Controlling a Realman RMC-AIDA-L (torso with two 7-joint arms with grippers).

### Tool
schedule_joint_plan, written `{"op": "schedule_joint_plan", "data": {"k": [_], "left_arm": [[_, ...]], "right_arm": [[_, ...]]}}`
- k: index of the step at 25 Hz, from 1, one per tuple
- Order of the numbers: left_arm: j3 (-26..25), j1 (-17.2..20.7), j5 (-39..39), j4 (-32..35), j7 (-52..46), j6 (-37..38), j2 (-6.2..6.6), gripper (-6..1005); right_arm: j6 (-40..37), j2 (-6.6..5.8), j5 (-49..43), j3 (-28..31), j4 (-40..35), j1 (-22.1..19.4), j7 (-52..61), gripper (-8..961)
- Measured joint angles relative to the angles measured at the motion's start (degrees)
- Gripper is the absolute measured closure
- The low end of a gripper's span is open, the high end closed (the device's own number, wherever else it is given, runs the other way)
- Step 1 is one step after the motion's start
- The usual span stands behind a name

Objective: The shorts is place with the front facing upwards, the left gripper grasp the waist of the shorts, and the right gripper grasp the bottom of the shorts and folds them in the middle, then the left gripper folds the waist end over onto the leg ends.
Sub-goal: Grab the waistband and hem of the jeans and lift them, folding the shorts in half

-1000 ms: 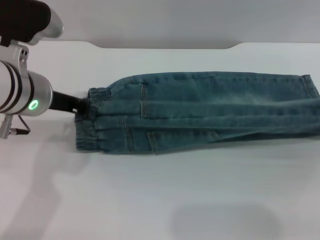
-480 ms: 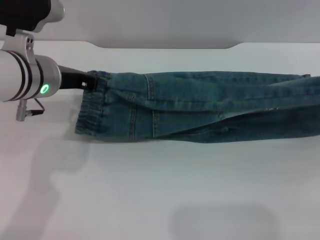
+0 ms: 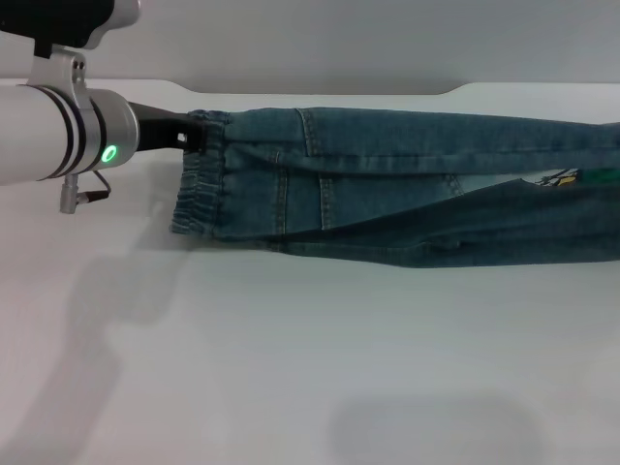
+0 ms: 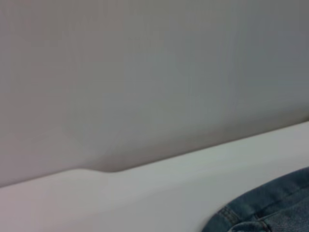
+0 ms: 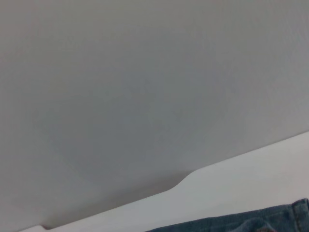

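Folded lengthwise, the blue-green denim shorts point(image 3: 387, 184) stretch across the white table point(image 3: 291, 368) from left of centre to the right edge of the head view. Their gathered elastic waist point(image 3: 199, 189) is at the left end. My left gripper point(image 3: 191, 136), black on a white arm with a green light, is shut on the far corner of the waist and holds it raised. The leg ends run past the right edge, out of view. A strip of denim point(image 4: 270, 208) shows in the left wrist view, and another strip of denim point(image 5: 241, 224) in the right wrist view. The right gripper is not visible.
A yellow and green label point(image 3: 567, 177) peeks from between the denim layers near the right edge. The table's far edge point(image 3: 320, 92) meets a grey wall behind the shorts. Bare white tabletop lies in front of the shorts.
My left gripper has risen and moved right and away, carrying the waist corner with it. The whole shorts shifted right, the leg ends left the view, and the label came into sight.
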Motion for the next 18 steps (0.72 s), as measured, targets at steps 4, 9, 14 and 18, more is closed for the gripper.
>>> {"op": "schedule_joint_plan", "data": {"k": [4, 9, 14, 18], "left_arm": [[0.1, -1.4, -0.1, 2.4, 0.0, 2.1, -0.06, 949], [0.5, -2.6, -0.2, 5.4, 0.8, 5.9, -0.22, 946], [2.9, -2.2, -0.4, 8.5, 1.3, 15.6, -0.26, 943], [3.7, -1.7, -0.9, 10.7, 0.9, 21.3, -0.26, 941]], "right_arm": [[-1.5, -0.72, 0.0, 0.1, 3.8, 1.5, -1.3, 859], [-4.2, -1.43, -0.1, 0.1, 9.0, 3.7, -4.7, 854], [-9.1, -0.54, -0.7, 0.1, 9.7, 4.1, -9.5, 848], [-12.8, 0.04, -0.7, 0.2, 9.9, 3.6, -14.1, 843]]}}
